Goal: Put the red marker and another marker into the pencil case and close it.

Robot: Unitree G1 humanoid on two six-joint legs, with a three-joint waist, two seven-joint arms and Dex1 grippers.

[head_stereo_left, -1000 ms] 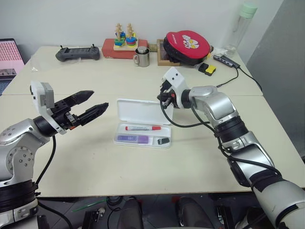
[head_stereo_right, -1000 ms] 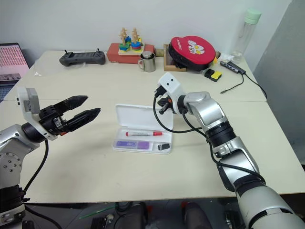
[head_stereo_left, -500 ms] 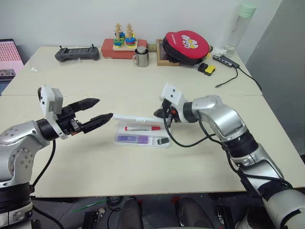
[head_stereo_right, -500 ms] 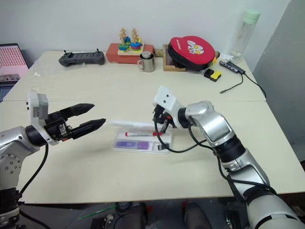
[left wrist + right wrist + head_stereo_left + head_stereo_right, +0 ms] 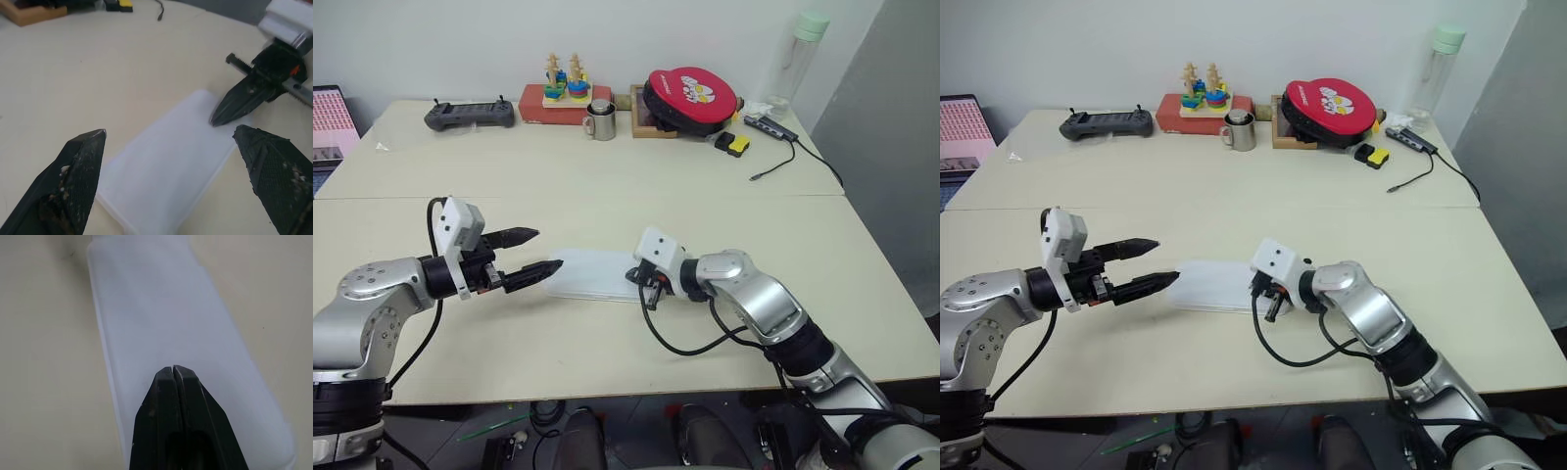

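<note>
Pressing on the lid of the pencil case (image 5: 592,277), our right gripper (image 5: 222,113) has its two black fingers squeezed tight together into a single point, resting on the end of the lid nearest our right arm. The case lies flat on the table (image 5: 607,186) with its white lid down, so the red marker and the lavender marker, which we judge to be inside, are hidden from us. Our left gripper (image 5: 540,254) hangs just beside the opposite end of the case with its fingers spread wide and nothing between them; one fingertip looks close to the case's edge, though we cannot tell whether it touches. What we cannot see is whether the lid has latched or merely sits on the base. If we push only at one end, the far end may stay sprung, and the lid may pop up once we lift away. Because the case is smooth hard plastic on a smooth table, a press that leans sideways could also skid it towards our left gripper instead of seating the lid. A marker lying slightly proud inside would block the closure too, and pushing harder would then tip the case. Well beyond the case, the steel mug (image 5: 601,119) and the red-and-black pouch (image 5: 690,96) are not in our way.
</note>
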